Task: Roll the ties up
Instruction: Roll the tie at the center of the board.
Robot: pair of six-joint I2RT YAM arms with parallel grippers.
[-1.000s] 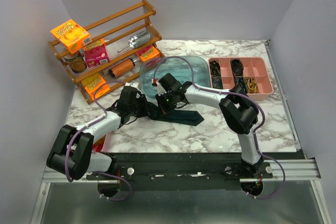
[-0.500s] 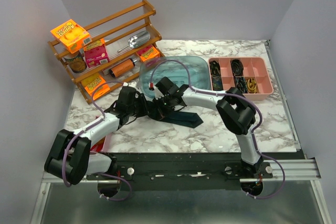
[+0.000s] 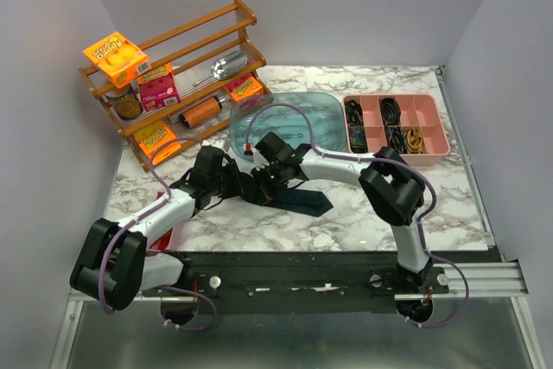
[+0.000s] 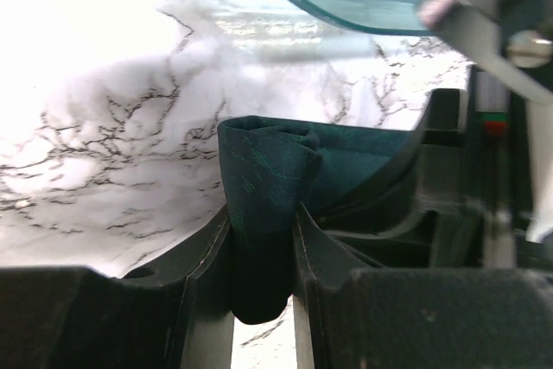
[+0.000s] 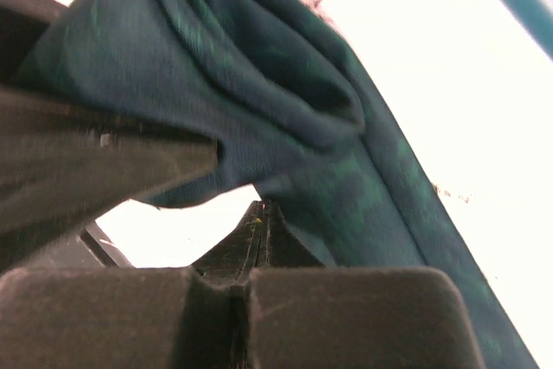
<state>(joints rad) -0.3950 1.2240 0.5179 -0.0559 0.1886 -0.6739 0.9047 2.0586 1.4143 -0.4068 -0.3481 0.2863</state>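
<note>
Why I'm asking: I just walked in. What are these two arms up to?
They are rolling a dark teal tie on the marble table, just in front of the blue tub. The left gripper is clamped on the rolled-up part. The right gripper is shut, its tips against the fabric beside the roll. The rest lies flat, not yet rolled.
</note>
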